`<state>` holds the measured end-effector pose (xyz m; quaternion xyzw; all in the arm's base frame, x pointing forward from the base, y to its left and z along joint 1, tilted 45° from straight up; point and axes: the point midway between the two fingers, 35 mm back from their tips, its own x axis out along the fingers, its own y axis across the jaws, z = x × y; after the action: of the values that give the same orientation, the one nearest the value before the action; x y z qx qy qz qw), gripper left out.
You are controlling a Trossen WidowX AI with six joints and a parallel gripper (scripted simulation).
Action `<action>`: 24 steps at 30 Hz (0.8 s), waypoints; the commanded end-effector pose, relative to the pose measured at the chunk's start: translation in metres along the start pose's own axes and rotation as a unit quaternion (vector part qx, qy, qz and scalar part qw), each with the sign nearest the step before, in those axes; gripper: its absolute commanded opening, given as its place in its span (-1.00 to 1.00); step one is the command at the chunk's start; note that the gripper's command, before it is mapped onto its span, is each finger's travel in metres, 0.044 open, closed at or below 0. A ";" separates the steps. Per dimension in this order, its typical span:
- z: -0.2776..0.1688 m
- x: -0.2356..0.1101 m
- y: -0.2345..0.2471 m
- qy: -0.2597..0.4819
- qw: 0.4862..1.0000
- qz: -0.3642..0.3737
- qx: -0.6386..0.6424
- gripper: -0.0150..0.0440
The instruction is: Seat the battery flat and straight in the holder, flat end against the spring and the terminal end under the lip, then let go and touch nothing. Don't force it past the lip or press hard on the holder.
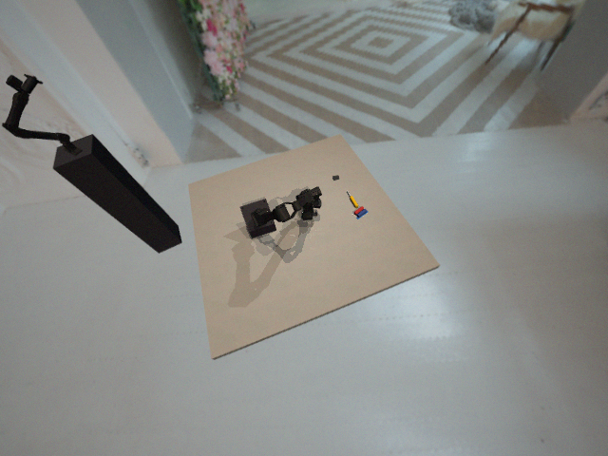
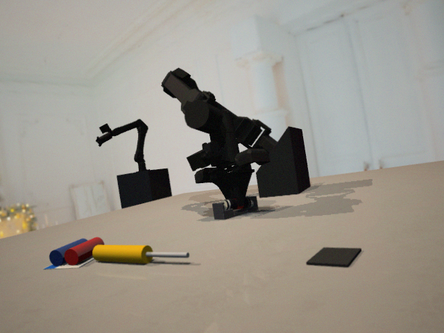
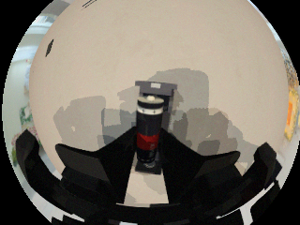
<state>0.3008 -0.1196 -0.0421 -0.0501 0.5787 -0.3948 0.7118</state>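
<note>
The battery is black with a red band and a pale ring by its terminal end. My gripper is shut on the battery around its red part. The black holder stands under it on the table. In the wrist view the terminal end is just short of the lipped end wall, and its round face shows. The flat end is low by the spring end. The battery lies slightly left of the holder's middle there. Fingers hide its underside, so I cannot tell whether it touches the floor.
A yellow screwdriver lies near a red cylinder and a blue cylinder. A flat black square lies apart from them. A second arm stands off the table.
</note>
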 end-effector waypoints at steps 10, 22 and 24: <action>-0.006 0.005 -0.005 0.058 0.998 0.002 0.001 -0.25; -0.005 0.005 -0.006 0.066 0.998 0.008 0.002 -0.25; -0.005 0.005 -0.006 0.066 0.998 0.009 0.002 -0.25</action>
<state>0.2979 -0.1248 -0.0408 -0.0192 0.6150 -0.3938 0.6829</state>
